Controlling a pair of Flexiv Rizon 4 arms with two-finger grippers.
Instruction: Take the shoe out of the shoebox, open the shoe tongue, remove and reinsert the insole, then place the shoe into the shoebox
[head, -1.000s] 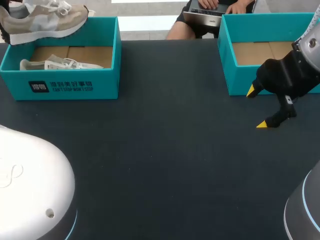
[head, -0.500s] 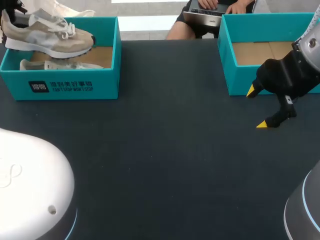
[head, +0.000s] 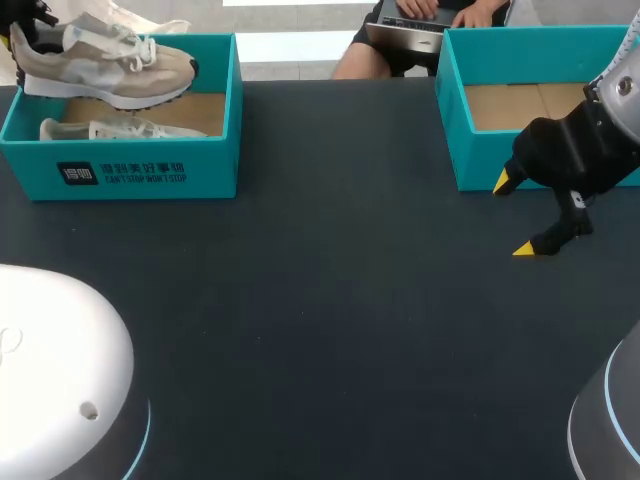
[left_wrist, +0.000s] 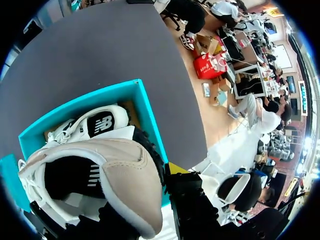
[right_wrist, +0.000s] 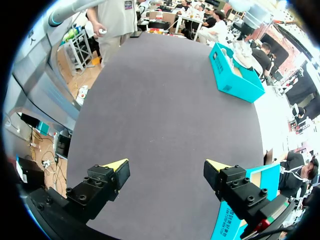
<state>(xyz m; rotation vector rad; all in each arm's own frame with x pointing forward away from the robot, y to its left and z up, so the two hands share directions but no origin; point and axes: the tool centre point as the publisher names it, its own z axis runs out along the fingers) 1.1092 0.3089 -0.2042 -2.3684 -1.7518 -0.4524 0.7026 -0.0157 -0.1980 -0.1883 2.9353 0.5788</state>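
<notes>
A beige and white shoe (head: 105, 65) hangs level over the left teal shoebox (head: 140, 172), its toe towards the table's middle. My left gripper (head: 22, 22) is shut on its heel at the far left corner. From the left wrist the beige heel (left_wrist: 125, 180) fills the space between the fingers, and one yellow fingertip (left_wrist: 176, 168) shows beside it. A second shoe (head: 115, 130) (left_wrist: 95, 125) lies inside that box. My right gripper (head: 514, 215) (right_wrist: 166, 167) stands open over bare table, right in front of the right teal shoebox (head: 455, 130).
The right shoebox holds only its brown cardboard floor (head: 520, 105). Dark tabletop (head: 330, 300) stretches between the two boxes and down to the front edge. White arm bases sit at the near left (head: 50, 380) and near right (head: 610, 420) corners.
The shoe has come down from higher up and shifted a little to the right over the left box, levelling out. The right arm has kept still.
</notes>
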